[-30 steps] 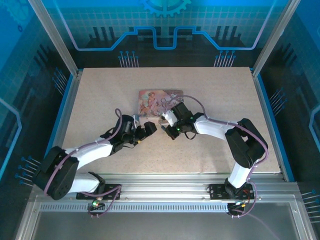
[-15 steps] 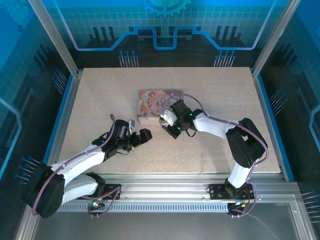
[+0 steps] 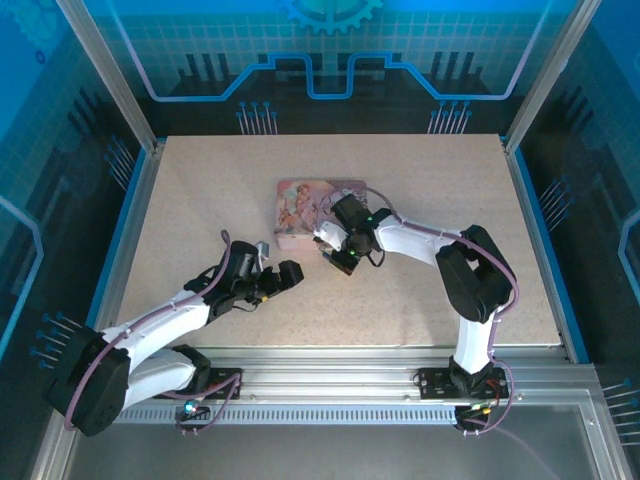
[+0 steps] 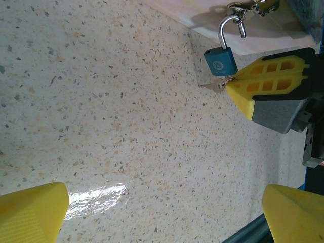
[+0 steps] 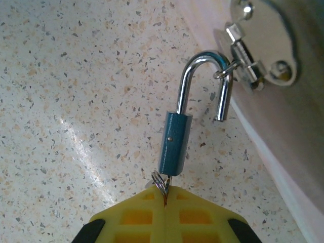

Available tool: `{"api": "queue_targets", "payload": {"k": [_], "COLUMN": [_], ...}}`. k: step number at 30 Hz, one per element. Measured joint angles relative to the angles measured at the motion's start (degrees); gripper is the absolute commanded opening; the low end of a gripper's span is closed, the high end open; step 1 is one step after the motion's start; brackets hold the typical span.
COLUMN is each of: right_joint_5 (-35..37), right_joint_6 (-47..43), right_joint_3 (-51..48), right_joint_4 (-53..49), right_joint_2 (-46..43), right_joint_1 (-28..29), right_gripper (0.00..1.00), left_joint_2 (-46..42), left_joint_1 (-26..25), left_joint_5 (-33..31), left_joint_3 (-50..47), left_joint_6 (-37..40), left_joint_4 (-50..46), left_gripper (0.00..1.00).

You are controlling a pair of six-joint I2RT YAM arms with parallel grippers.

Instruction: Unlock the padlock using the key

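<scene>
The padlock (image 5: 174,144) has a small blue body and a silver shackle. The shackle stands sprung open, its free leg hanging loose, and it hooks through the hasp ring (image 5: 238,68) of the pink tin (image 3: 318,203). The key (image 5: 166,188) sits in the bottom of the padlock, its split ring beside it. My right gripper (image 5: 166,195) is shut on the key with its yellow fingertips (image 4: 263,83) pressed together. The padlock (image 4: 220,61) also hangs ahead in the left wrist view. My left gripper (image 4: 162,212) is open over bare table, well short of the padlock, with nothing between its pads (image 4: 30,210).
The tin lies flat at the middle of the speckled table (image 3: 200,200), its front wall (image 5: 283,147) close to the right fingers. Both arms (image 3: 170,320) reach in from the near edge. Blue panels and metal posts (image 3: 545,75) ring the table.
My left gripper has drawn back from the tin, down and to the left, and stays open. The right gripper has shifted slightly toward the tin, its arm reaching out a little further.
</scene>
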Motion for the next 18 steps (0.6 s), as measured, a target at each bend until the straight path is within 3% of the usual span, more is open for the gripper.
{"api": "queue_targets", "payload": {"k": [18], "right_joint_5": [-3.98], "right_joint_6": [-12.55], "right_joint_3": [1.07], "right_joint_4": [-2.51], "right_joint_2": [0.00], "right_joint_1": [-2.47], "right_gripper": [0.02], "left_joint_2": [0.02], "left_joint_1": [0.02], "left_joint_5": [0.02], "left_joint_3": [0.00], "left_joint_6": [0.42], "left_joint_4": [0.00], "left_gripper": [0.99]}}
